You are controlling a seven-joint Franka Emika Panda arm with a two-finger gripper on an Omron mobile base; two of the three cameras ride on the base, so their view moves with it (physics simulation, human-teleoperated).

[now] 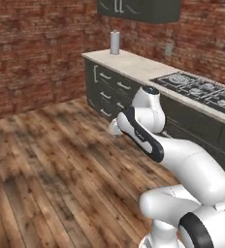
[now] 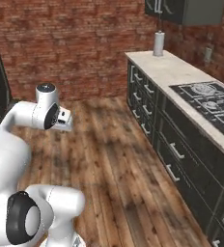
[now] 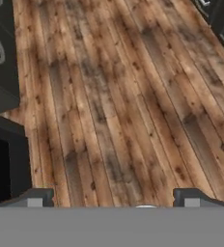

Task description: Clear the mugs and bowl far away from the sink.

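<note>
Mugs, bowl and sink: their place, heading and long axis cannot be told from these views. One claw (image 3: 114, 198) hangs over the wooden floor (image 3: 123, 96), its two fingertips (image 3: 36, 198) spread wide apart with nothing between them; the floor planks run lengthwise away from it. One white arm (image 1: 182, 164) is folded low, beside a run of dark drawers (image 2: 176, 149). One pale tabletop (image 1: 134, 65) stretches with its long axis toward the brick wall (image 2: 75, 43). It carries one black gas stovetop (image 2: 210, 103) and, at the far end, one upright silvery cylinder (image 1: 115, 42). One dark wall cabinet (image 1: 138, 8) hangs above. One dark unit (image 3: 3, 58) stands at the hand view's left edge.
</note>
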